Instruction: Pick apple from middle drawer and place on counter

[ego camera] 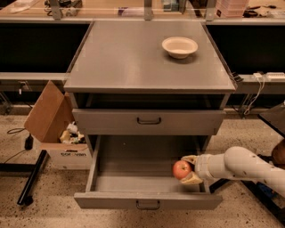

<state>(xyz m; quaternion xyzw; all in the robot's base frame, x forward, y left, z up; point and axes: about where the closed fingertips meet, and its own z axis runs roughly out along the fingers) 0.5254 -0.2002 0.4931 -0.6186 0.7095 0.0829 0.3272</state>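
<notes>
The red-orange apple (pixel 181 169) is held between the two tan fingers of my gripper (pixel 186 168), at the right end of the open middle drawer (pixel 133 178). My white arm reaches in from the right over the drawer's right wall. The apple sits just above the drawer floor near that wall. The grey counter (pixel 133 58) spreads above the cabinet. The gripper is far below the counter, at drawer level.
A cream-white bowl (pixel 180 46) stands on the counter's far right. A closed drawer front with a dark handle (pixel 148 120) is above the open drawer. An open cardboard box (pixel 55 133) sits on the floor at left. A tan workbench (pixel 111 10) runs behind.
</notes>
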